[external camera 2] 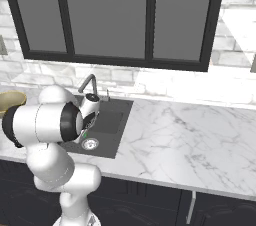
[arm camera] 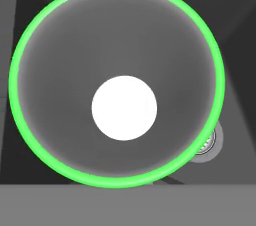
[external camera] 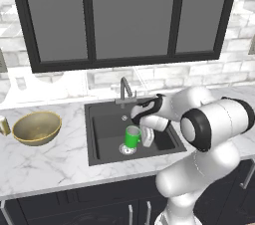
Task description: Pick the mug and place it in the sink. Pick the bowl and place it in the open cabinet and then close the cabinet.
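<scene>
The arm (external camera: 209, 134) is built of glossy white rounded shells, fat and smooth like stacked tubes. Black bands ring its joints, the widest around the big drum-shaped segment. Its hand (external camera: 147, 112) is white with a dark wrist section.

Bright green mug (external camera: 132, 137), black sink (external camera: 102, 128), olive-gold bowl (external camera: 37, 128), white-veined marble counter (external camera: 55, 162).

both base views share the sink (external camera: 102, 119); hand view looks straight down, close.
</scene>
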Robot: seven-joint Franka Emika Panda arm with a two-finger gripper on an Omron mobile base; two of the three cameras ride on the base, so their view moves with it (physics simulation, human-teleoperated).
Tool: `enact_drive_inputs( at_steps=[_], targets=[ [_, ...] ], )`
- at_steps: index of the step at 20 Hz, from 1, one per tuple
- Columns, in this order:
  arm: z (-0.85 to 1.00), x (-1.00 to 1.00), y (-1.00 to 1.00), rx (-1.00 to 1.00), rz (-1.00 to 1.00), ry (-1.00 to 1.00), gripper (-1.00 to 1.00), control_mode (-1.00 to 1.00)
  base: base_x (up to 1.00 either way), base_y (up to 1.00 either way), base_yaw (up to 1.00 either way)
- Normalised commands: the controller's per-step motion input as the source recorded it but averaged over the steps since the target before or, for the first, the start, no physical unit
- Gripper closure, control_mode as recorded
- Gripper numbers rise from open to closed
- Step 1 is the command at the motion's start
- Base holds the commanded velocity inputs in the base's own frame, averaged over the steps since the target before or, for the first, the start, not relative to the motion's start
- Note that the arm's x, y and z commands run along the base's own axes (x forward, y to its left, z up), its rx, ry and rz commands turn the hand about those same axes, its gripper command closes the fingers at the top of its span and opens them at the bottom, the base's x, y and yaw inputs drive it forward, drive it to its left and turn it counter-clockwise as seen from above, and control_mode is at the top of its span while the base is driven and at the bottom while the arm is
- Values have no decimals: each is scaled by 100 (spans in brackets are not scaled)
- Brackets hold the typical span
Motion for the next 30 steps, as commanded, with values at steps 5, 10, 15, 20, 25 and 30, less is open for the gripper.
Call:
enact_drive_inputs(
  at_steps=[5, 10, 15, 20, 25, 30],
  targets=[
    [-22, 17, 0, 0, 0, 0, 100, -100, 0, 0, 0],
    [-24, 24, 0, 0, 0, -4, 100, -100, 0, 0, 0],
    [-12, 25, 0, 0, 0, -6, 100, -100, 0, 0, 0],
    [-11, 24, 0, 0, 0, -3, 100, -100, 0, 0, 0],
    [-16, 17, 1, 0, 0, -2, 100, -100, 0, 0, 0],
    [-24, 16, 7, 0, 0, -4, 100, -100, 0, 0, 0]
  ],
)
